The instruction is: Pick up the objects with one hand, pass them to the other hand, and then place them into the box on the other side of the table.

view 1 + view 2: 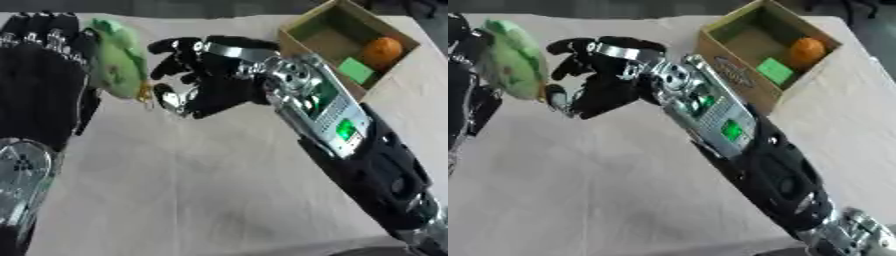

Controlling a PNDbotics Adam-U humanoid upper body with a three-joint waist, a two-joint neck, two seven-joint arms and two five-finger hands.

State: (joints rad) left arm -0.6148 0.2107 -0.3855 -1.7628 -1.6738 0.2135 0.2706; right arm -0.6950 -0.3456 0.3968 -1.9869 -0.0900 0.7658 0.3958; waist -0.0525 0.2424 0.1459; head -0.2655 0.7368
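My left hand [39, 75] is showing back-on at the far left, cut off by the frame edge in the right eye view. It is holding a green soft object [115, 62] against its palm side; I cannot tell how the fingers are wrapping it, since the hand's back is hiding them. The object itself is hard to make out: pale green, rounded, with a small yellowish bit at its lower end. It is sitting raised off the table [201, 185], just beside my right hand.

My right hand [601, 82] is reaching in from the lower right, fingers spread and partly curled toward the green object, gripping nothing; the fingertips [557, 97] are near it, contact unclear.

At the upper right, a cardboard box [732, 65] is standing open on the table, its far corner cropped by the top edge. Inside it are lying an orange round thing [807, 50] and a green flat block [774, 71], side by side.
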